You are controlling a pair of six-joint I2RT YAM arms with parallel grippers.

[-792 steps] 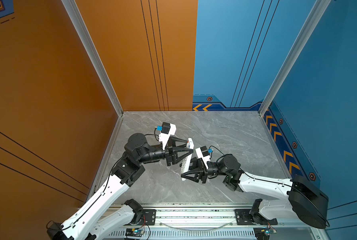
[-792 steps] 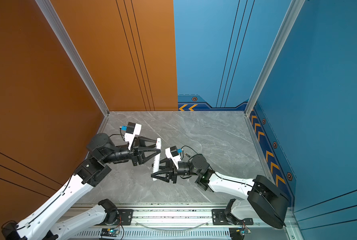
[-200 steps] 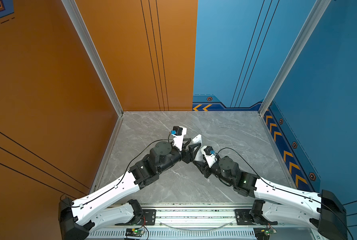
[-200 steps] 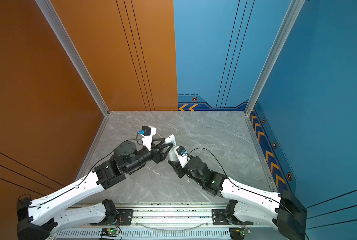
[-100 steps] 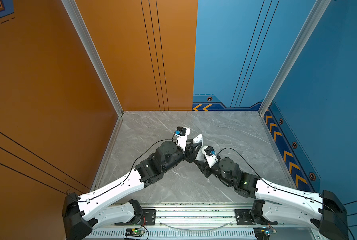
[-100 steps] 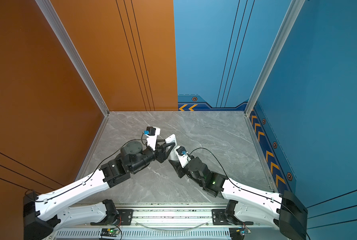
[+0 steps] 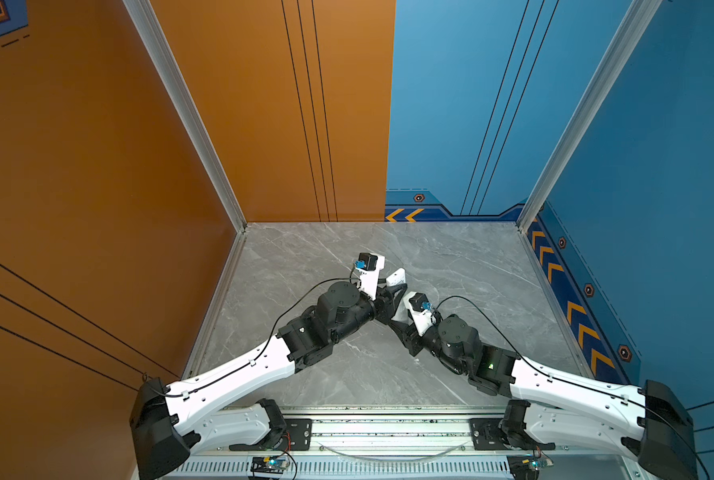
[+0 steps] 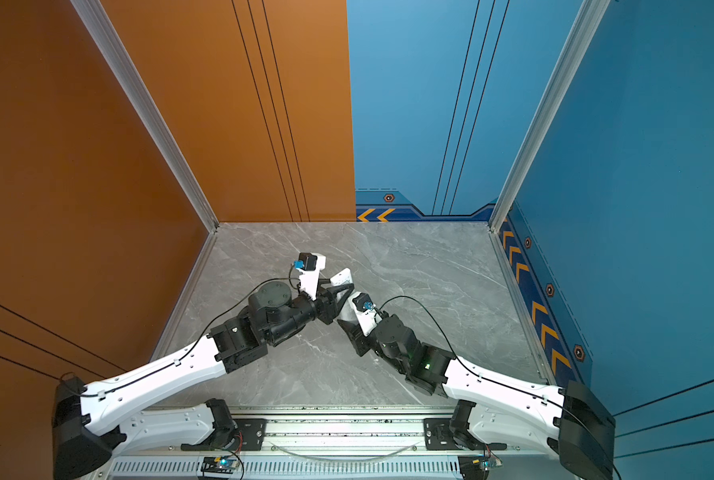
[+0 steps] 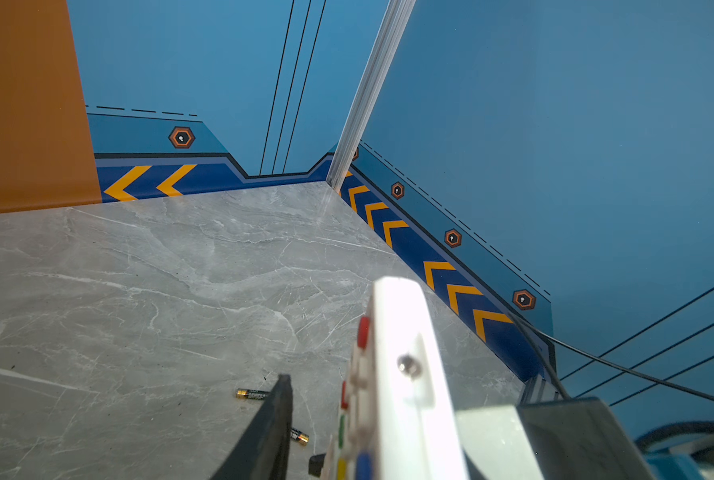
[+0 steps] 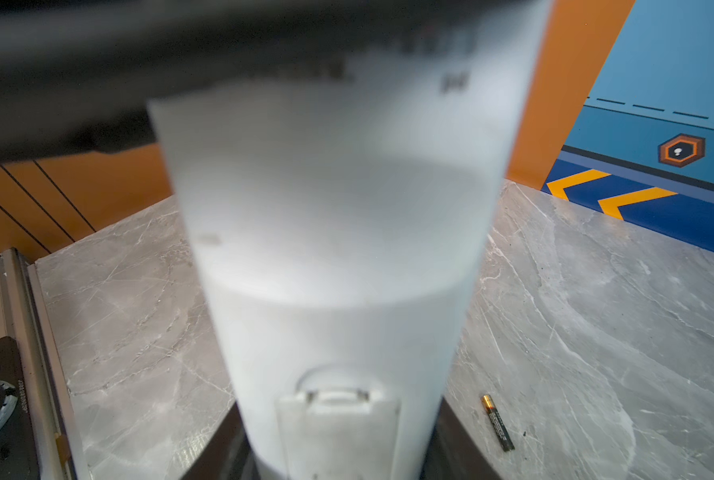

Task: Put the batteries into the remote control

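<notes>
Over the desk, in both top views: the remote control (image 7: 396, 277) is held tilted off the desk (image 7: 326, 257), between the left hand (image 7: 396, 293) and the right hand (image 7: 398, 322).
Left wrist: one finger (image 9: 270, 428) stands clear of the button face, so this hand is not clamped; the batteries (image 9: 251, 394) lie on the desk.
Right wrist: the right hand grips the remote's long edges beside the battery cover (image 10: 338, 415), which is on.
Handling: probably light, stiff and slick; hold the edges, clear of the cover.

The white remote control (image 9: 405, 374) is held raised and tilted, coloured buttons on one face; two black, gold-ended batteries (image 9: 252, 393) are laid apart on the table (image 9: 139, 291).
</notes>
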